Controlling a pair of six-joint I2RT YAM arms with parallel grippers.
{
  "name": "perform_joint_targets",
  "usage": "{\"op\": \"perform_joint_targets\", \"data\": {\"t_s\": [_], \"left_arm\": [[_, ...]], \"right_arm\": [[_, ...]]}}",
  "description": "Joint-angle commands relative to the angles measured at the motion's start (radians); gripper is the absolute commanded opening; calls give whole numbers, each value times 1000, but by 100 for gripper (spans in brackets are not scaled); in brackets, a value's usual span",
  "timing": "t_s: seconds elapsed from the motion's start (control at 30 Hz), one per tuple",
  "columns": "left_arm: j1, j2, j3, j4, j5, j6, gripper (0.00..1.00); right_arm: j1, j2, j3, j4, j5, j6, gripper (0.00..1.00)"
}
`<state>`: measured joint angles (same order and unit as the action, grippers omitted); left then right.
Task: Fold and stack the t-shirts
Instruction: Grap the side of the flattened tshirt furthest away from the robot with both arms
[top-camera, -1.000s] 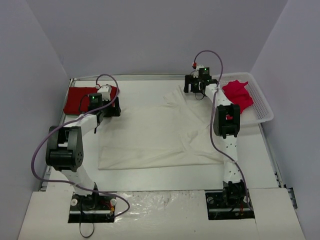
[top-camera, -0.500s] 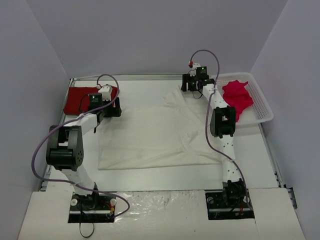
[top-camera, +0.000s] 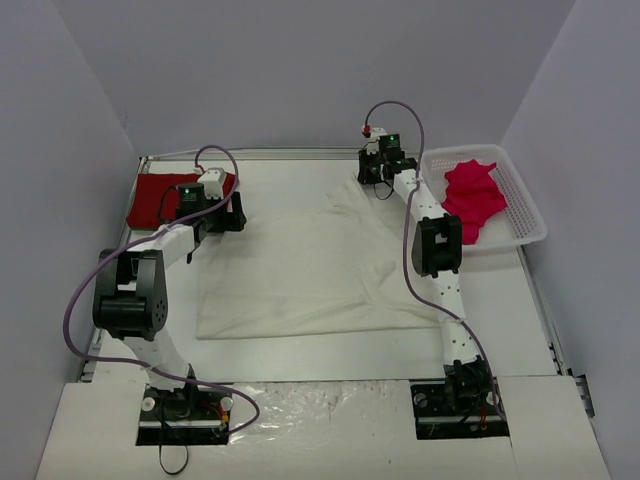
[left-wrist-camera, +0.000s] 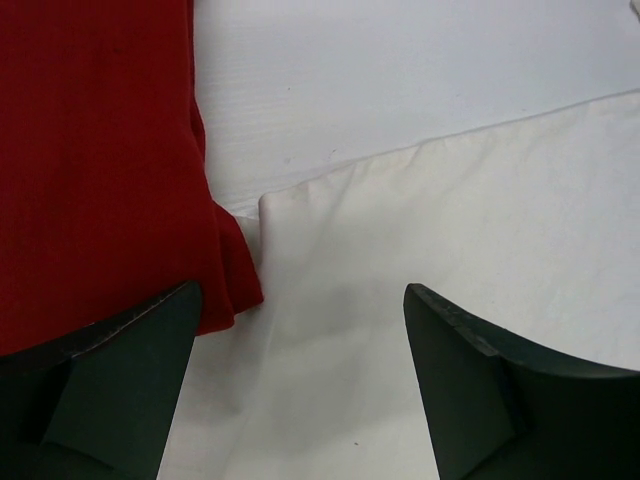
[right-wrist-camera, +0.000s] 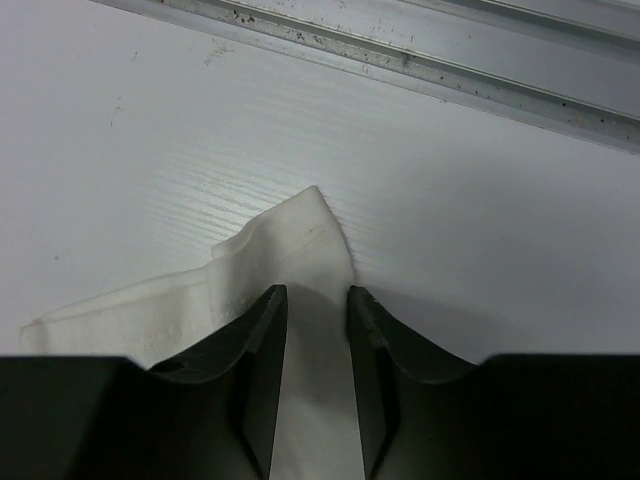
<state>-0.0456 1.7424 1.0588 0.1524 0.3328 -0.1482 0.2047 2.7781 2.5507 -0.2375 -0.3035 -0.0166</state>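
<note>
A large cream-white t-shirt (top-camera: 310, 270) lies spread over the middle of the table. My right gripper (top-camera: 373, 180) is at its far right corner, by the sleeve. In the right wrist view the jaws (right-wrist-camera: 317, 300) stand narrow, pinching a raised fold of that cream cloth (right-wrist-camera: 300, 225). A folded red t-shirt (top-camera: 155, 195) lies at the far left. My left gripper (top-camera: 228, 213) hovers open over the cream shirt's far left corner (left-wrist-camera: 450, 230), next to the red shirt's edge (left-wrist-camera: 100, 150). Nothing is between its fingers. A pinkish-red t-shirt (top-camera: 472, 195) lies crumpled in the basket.
The white lattice basket (top-camera: 525, 215) stands at the far right of the table. A metal rail (right-wrist-camera: 400, 60) runs along the table's back edge just beyond my right gripper. Grey walls close in the sides and back.
My right gripper has moved left, and its jaws have closed in on the cream shirt's corner. The left arm has hardly moved.
</note>
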Motion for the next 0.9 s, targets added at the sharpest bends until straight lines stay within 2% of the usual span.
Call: {"op": "perform_joint_targets", "data": {"t_s": [0.0,0.13,0.23,0.57,0.67,0.8,0.87], "left_arm": [[7,3,47,-13,41,-22,82],[6,6,46,-13,52,-27,82],[7,9,44,-14,66,-25,82],[4,42,87,-51,98,-11,88],[6,66,139,-109,121,21,88],[6,137,263,-287,118,35,88],[7,170,314,-309,117,36,88]], "right_arm": [[9,34,22,-74,20,6,24],[9,37,29,-74,41,10,16],[9,34,32,-79,55,6,0],[-39,-20,-24,-88,102,-29,0],[-59,-37,-44,-86,104,-32,0],[-77,-69,-69,-86,121,-39,0],[-85,-80,-86,-86,121,-43,0]]}}
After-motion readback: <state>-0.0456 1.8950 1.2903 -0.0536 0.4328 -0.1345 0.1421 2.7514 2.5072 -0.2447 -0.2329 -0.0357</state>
